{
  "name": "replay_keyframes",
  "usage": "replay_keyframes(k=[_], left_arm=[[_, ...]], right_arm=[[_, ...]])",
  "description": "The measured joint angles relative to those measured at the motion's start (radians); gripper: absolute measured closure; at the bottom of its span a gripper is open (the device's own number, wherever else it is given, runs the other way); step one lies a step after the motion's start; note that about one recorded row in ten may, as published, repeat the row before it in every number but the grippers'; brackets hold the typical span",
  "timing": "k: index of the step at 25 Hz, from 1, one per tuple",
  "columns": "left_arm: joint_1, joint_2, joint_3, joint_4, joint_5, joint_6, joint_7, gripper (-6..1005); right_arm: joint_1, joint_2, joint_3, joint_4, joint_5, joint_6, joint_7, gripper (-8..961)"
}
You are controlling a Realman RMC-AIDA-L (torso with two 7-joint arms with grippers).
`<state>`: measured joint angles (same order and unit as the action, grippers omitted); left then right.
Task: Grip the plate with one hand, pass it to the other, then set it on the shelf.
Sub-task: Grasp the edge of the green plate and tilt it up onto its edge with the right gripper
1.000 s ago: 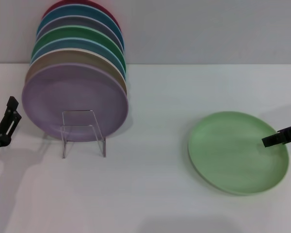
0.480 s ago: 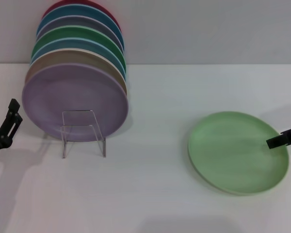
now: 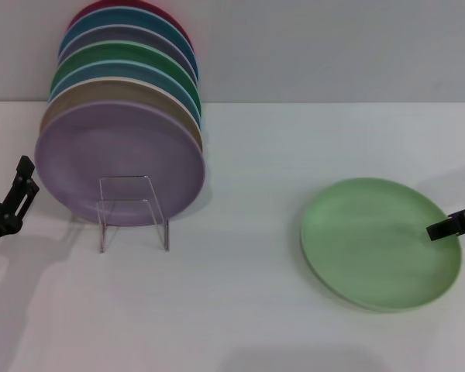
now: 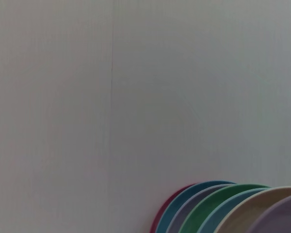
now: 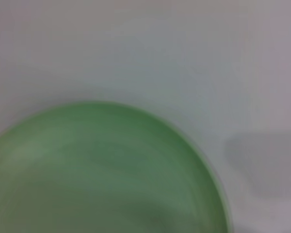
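Plate flat beneath right hand at its rim, grip state unclear.

plate: plain pastel light green, no pattern. Racked plates, front to back: lilac, beige, light blue, dark green, grey-purple, blue, crimson. shelf: thin metal wire. tabletop: white. Both tools black.

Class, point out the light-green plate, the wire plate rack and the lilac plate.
light-green plate (image 3: 376,242), head view, centre of its face
wire plate rack (image 3: 132,203), head view, front bracket
lilac plate (image 3: 116,151), head view, face above bracket
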<state>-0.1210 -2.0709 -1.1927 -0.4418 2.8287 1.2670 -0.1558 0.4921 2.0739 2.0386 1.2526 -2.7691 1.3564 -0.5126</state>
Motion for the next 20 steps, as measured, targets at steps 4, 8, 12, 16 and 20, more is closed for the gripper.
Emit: replay_keyframes(k=[4,8,12,16,20], left_arm=[[0.000,0.000,0.002,0.000,0.000,0.000,0.000,201],[0.000,0.000,0.002,0.000,0.000,0.000,-0.001,201],[-0.001,0.000,0.002,0.001,0.000,0.001,-0.001,201],[-0.008,0.000,0.008,0.006,0.000,0.000,-0.001,201],[-0.012,0.000,0.009,0.012,0.000,0.001,-0.001,201]], right_arm=[[0.004,0.000,-0.001,-0.007,-0.008,-0.012,0.002,398],[0.006,0.001,-0.002,-0.015,-0.011,-0.021,0.013,408],[0.018,0.000,-0.002,-0.052,-0.018,-0.035,0.027,419],[0.040,0.000,-0.014,-0.103,-0.049,-0.049,0.028,429],[0.043,0.001,-0.046,-0.107,-0.061,-0.065,0.046,508]])
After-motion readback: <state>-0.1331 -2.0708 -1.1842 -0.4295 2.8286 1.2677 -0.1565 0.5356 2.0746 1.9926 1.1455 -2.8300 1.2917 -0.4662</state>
